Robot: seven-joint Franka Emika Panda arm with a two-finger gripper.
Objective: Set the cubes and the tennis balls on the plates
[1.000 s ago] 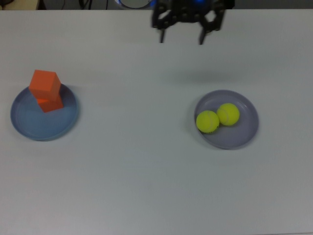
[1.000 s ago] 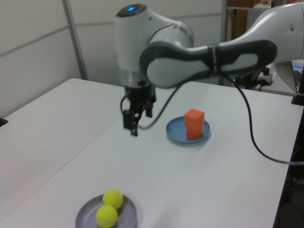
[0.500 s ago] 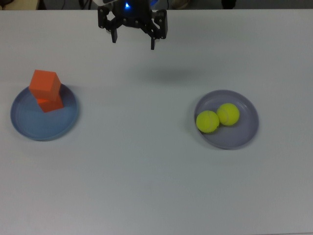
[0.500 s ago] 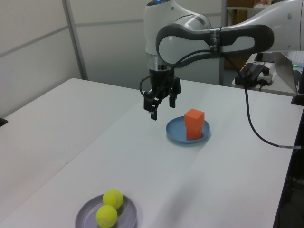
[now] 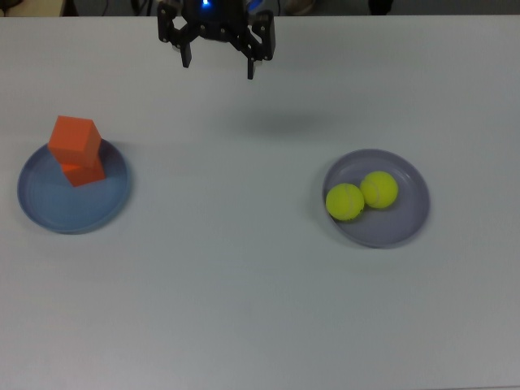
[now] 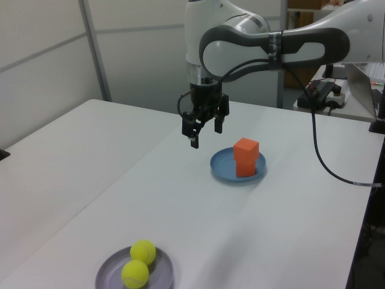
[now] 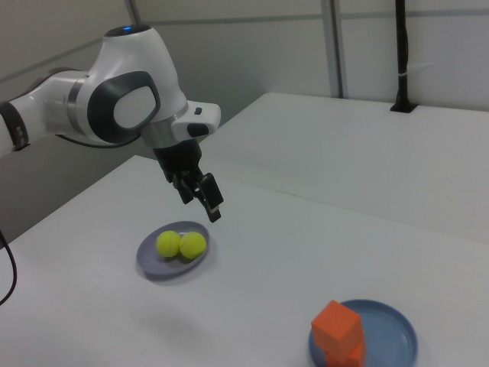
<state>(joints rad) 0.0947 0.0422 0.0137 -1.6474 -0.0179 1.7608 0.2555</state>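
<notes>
Hand up, everything plated
We saw the hand (image 5: 217,68) spread wide and empty above the tabletop (image 5: 244,284); only the side views showed its arm (image 6: 271,48).

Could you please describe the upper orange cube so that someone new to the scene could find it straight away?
Start at the light blue plate on the top view's left, away from the lavender-grey plate holding two tennis balls. Two orange cubes stand stacked on its far side. The upper cube sits twisted on the lower cube, which alone touches the plate.
</notes>
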